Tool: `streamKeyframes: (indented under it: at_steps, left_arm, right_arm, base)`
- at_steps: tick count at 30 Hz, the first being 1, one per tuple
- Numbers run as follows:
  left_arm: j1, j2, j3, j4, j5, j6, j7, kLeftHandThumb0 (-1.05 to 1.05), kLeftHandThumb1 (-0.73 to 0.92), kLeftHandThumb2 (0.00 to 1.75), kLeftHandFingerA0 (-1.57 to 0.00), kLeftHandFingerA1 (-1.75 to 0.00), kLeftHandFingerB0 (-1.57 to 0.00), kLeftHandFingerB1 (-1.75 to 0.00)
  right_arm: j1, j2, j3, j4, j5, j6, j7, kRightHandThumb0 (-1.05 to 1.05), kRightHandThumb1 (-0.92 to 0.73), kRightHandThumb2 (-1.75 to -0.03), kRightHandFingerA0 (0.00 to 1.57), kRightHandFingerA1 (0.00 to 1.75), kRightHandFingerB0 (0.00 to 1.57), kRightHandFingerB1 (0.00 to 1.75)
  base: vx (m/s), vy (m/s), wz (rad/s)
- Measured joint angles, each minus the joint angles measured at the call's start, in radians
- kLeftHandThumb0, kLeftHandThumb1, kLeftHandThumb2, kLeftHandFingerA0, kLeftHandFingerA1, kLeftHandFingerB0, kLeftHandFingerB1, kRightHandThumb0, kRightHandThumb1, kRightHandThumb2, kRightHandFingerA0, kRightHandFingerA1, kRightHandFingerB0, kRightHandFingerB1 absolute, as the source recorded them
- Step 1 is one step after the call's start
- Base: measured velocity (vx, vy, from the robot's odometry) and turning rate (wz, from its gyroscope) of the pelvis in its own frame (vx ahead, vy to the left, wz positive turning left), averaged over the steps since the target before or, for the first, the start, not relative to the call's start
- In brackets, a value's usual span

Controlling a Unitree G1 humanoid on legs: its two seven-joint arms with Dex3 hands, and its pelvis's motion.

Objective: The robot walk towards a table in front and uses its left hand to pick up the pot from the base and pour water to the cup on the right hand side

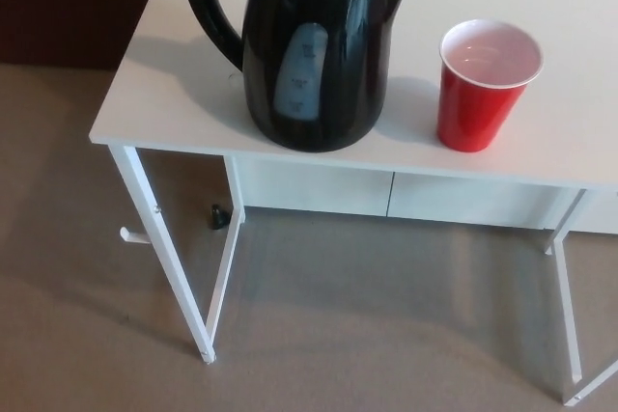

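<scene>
The robot looks down at the near edge of a white table [164, 94], and neither of its hands shows in the head view, so whether they are released, clenched or grasping anything cannot be told. This reads as the approach step: the grasp has not begun.

Toward the left of the tabletop stands the black electric kettle [314, 55], upright, its looped handle [208, 7] turned to the left and its spout toward the right. A pale water-level window [301, 72] faces the camera. Any base under it cannot be made out; the kettle's foot seems to sit straight on the table. To its right, near but apart, stands a red plastic cup [486, 84], upright and open-mouthed, its white inside apparently empty.

The next move calls for the left hand to come in from the left and close around the handle, which is turned well for that. The lift should keep the kettle level until the spout is over the cup, because the light cup could tip if knocked.

The tabletop is smooth and matte white on thin white metal legs [162, 238], with a white panel [386, 192] beneath. The floor is beige carpet [367, 315], and a dark surface fills the upper left corner.
</scene>
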Motion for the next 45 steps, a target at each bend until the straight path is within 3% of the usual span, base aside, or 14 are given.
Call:
streamKeyframes:
  at_steps: [4, 6, 13, 16, 18, 19, 23, 25, 31, 33, 34, 41, 42, 45]
  left_arm:
    - [-0.001, 0.000, 0.006, 0.002, 0.000, 0.000, 0.001, 0.01, 0.59, 0.59, -0.25, -0.36, -0.25, -0.31]
    - [-0.002, 0.000, 0.006, 0.003, 0.000, 0.000, 0.000, 0.00, 0.43, 0.88, -0.18, -0.52, -0.16, -0.49]
    - [0.001, 0.000, 0.007, -0.007, 0.000, 0.000, -0.006, 0.02, 0.41, 0.87, -0.17, -0.51, -0.18, -0.50]
    - [-0.004, -0.001, 0.007, -0.007, 0.000, 0.000, -0.009, 0.00, 0.60, 0.58, -0.24, -0.35, -0.25, -0.30]
    - [-0.005, -0.001, 0.006, -0.006, 0.000, 0.000, -0.012, 0.01, 0.45, 0.90, -0.18, -0.52, -0.13, -0.48]
    - [-0.005, -0.001, 0.006, -0.008, 0.000, 0.000, -0.013, 0.01, 0.64, 0.58, -0.28, -0.36, -0.23, -0.30]
    - [-0.012, -0.002, 0.005, -0.013, 0.000, 0.000, -0.013, -0.01, 0.60, 0.58, -0.25, -0.36, -0.26, -0.31]
    - [-0.020, -0.002, 0.008, -0.007, 0.000, 0.000, -0.014, -0.02, 0.43, 0.88, -0.16, -0.51, -0.17, -0.50]
    - [-0.044, -0.001, 0.015, -0.004, -0.001, 0.000, -0.020, -0.02, 0.42, 0.88, -0.17, -0.51, -0.17, -0.49]
    - [-0.041, -0.004, 0.015, -0.004, 0.000, 0.000, -0.020, -0.02, 0.61, 0.58, -0.27, -0.36, -0.26, -0.31]
    - [-0.040, -0.004, 0.015, -0.005, 0.000, 0.000, -0.020, -0.01, 0.44, 0.89, -0.16, -0.51, -0.16, -0.49]
    - [-0.035, -0.015, 0.016, -0.009, -0.001, 0.003, -0.020, 0.01, 0.43, 0.89, -0.15, -0.51, -0.18, -0.50]
    - [-0.035, -0.006, 0.022, -0.016, -0.002, 0.003, -0.019, -0.01, 0.62, 0.58, -0.26, -0.35, -0.24, -0.30]
    - [-0.042, 0.007, 0.028, -0.027, -0.002, 0.003, -0.018, -0.01, 0.43, 0.88, -0.21, -0.53, -0.17, -0.49]
  right_arm:
    - [-0.009, 0.002, -0.001, 0.008, -0.001, 0.000, -0.008, -0.21, -0.70, -0.65, 0.22, 0.43, 0.08, 0.19]
    - [-0.013, 0.002, -0.001, 0.010, -0.001, 0.000, -0.011, -0.20, -0.70, -0.65, 0.22, 0.42, 0.08, 0.19]
    - [-0.013, 0.004, 0.000, -0.011, 0.000, 0.006, -0.017, -0.20, -0.70, -0.65, 0.24, 0.42, 0.08, 0.19]
    - [-0.014, 0.007, 0.003, -0.039, -0.001, 0.014, -0.028, -0.28, -0.69, -0.67, 0.26, 0.43, 0.09, 0.30]
    - [-0.015, 0.007, 0.004, -0.051, -0.001, 0.020, -0.036, -0.22, -0.75, -0.62, 0.29, 0.44, 0.10, 0.29]
    - [-0.014, 0.009, 0.004, -0.060, -0.001, 0.025, -0.040, -0.22, -0.74, -0.62, 0.29, 0.44, 0.10, 0.29]
    - [-0.029, 0.013, 0.003, -0.069, 0.000, 0.041, -0.052, -0.26, -0.68, -0.63, 0.28, 0.43, 0.10, 0.23]
    - [-0.043, 0.011, 0.003, -0.050, 0.000, 0.041, -0.052, -0.25, -0.70, -0.60, 0.23, 0.39, 0.02, 0.26]
    - [-0.045, 0.010, 0.016, -0.060, -0.005, 0.042, -0.044, -0.26, -0.68, -0.64, 0.26, 0.45, 0.09, 0.20]
    - [-0.047, 0.007, 0.017, -0.064, -0.006, 0.042, -0.046, -0.25, -0.69, -0.64, 0.27, 0.46, 0.09, 0.21]
    - [-0.047, 0.007, 0.018, -0.065, -0.006, 0.042, -0.047, -0.23, -0.71, -0.60, 0.29, 0.45, 0.08, 0.28]
    - [-0.047, 0.013, 0.025, -0.085, -0.008, 0.048, -0.054, -0.28, -0.67, -0.69, 0.25, 0.48, 0.09, 0.26]
    - [-0.054, 0.023, 0.028, -0.084, -0.007, 0.049, -0.054, -0.23, -0.71, -0.61, 0.28, 0.44, 0.10, 0.28]
    - [-0.056, 0.029, 0.026, -0.077, -0.005, 0.054, -0.055, -0.29, -0.64, -0.69, 0.24, 0.47, 0.09, 0.23]
  base:
    - [0.00, 0.000, 0.00]
    - [0.00, 0.000, 0.00]
    - [0.00, 0.000, 0.00]
    - [0.00, 0.000, 0.00]
    - [0.00, 0.000, 0.00]
    - [0.00, 0.000, 0.00]
    - [0.00, 0.000, 0.00]
    - [0.00, 0.000, 0.00]
    - [-0.01, -0.013, 0.08]
    - [0.03, 0.039, -0.08]
    - [0.03, 0.085, -0.01]
    - [0.07, 0.306, -0.19]
    - [0.09, 0.470, 0.04]
    - [0.08, 0.175, 0.04]
